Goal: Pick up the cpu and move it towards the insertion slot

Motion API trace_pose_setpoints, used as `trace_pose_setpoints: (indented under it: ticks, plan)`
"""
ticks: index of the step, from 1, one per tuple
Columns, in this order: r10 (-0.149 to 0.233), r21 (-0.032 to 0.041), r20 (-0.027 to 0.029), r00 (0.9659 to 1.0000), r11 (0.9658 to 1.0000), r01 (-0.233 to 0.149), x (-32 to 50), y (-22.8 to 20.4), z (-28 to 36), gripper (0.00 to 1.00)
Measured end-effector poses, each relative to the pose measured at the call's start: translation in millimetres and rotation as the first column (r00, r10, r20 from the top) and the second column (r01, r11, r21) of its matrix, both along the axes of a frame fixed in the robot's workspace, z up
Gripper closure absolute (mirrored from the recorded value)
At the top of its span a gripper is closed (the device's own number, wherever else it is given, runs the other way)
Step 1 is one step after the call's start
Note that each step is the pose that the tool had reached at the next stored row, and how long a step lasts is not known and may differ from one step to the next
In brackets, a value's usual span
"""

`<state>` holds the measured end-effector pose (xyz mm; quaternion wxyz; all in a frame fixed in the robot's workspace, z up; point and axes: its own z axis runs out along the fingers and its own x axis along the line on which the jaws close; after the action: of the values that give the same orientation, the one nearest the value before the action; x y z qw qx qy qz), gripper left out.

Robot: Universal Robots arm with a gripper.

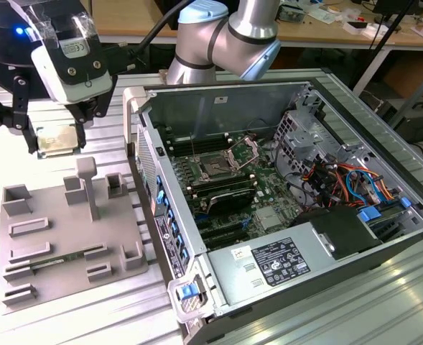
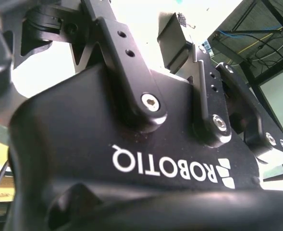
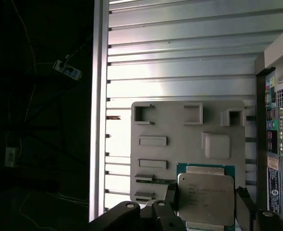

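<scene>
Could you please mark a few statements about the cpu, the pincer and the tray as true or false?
1. The pincer grips the cpu. True.
2. The cpu sits in the insertion slot. False: it hangs over the grey tray, outside the computer case.
3. The computer case is open, its green board showing. True.
4. The grey tray lies inside the case. False: it lies on the table beside it, to the exterior view's left.

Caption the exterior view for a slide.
The gripper holds the cpu above the grey tray, away from the insertion slot.
</scene>
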<state>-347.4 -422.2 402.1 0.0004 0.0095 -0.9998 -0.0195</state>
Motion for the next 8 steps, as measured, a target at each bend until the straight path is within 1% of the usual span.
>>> trace_pose_setpoints:
  ticks: [8]
  plan:
    - [0.0,0.0,0.0,1.0,1.0,0.0,4.0,0.0,0.0,0.45]
